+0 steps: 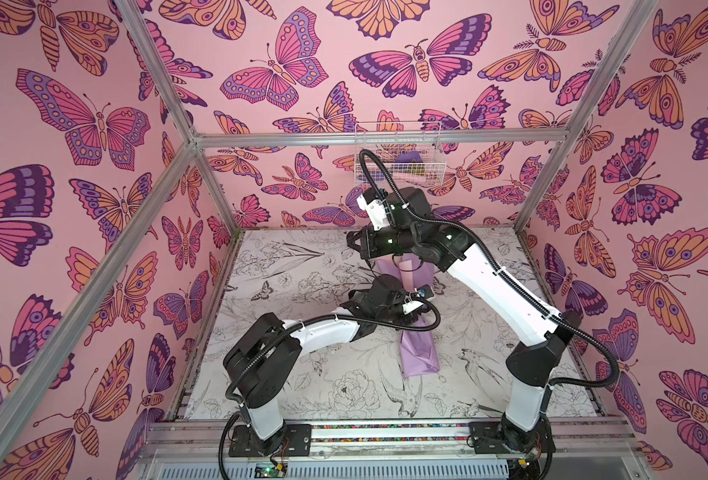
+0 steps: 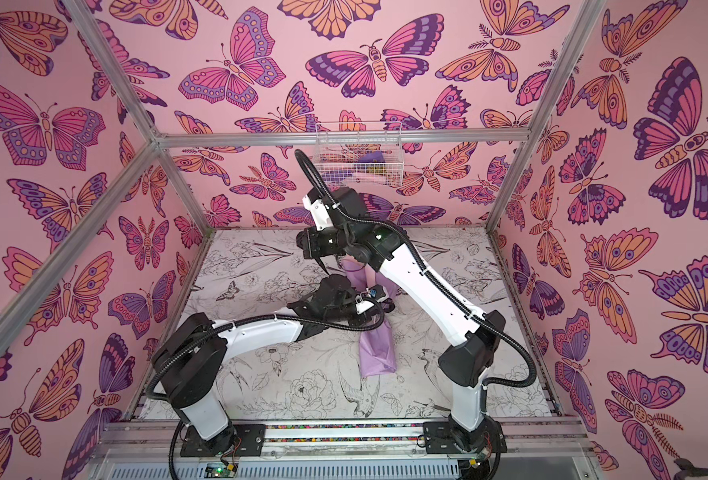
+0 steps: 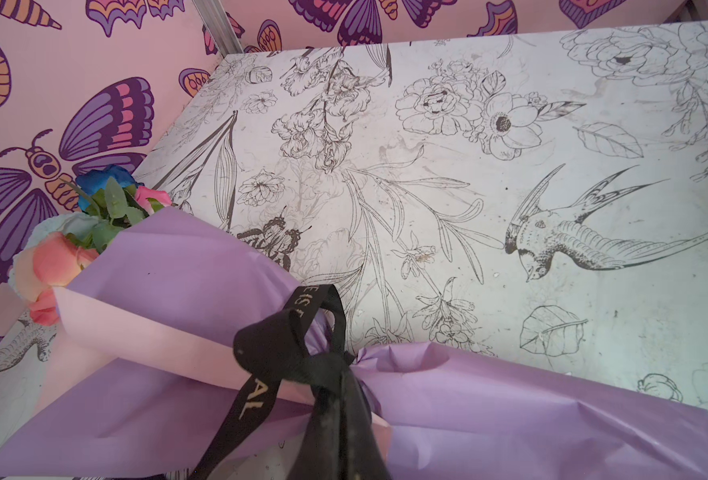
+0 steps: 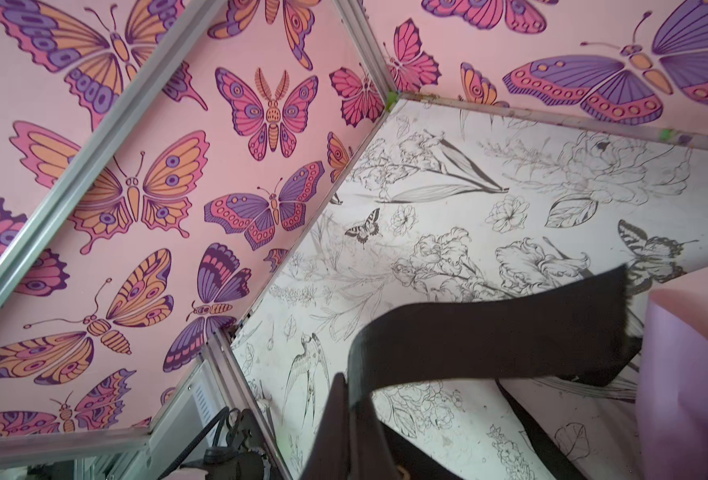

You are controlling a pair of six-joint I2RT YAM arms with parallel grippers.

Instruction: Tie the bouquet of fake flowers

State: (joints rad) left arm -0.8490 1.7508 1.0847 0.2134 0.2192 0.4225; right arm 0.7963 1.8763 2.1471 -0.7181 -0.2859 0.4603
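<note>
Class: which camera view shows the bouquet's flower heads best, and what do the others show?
The left wrist view: peach, pink and blue blooms poke clear of the lilac paper. In both top views the arms cover that end; only paper shows. The right wrist view catches just a paper edge.

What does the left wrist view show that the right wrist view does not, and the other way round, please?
Only the left wrist view shows the bouquet with its peach-pink and blue blooms, and the black ribbon cinched round the lilac wrap, pale lettering on it. Only the right wrist view shows a loose ribbon end, frayed, stretching across the picture. Both show the ribbon, lilac paper, the flower-printed table and the butterfly walls.
</note>
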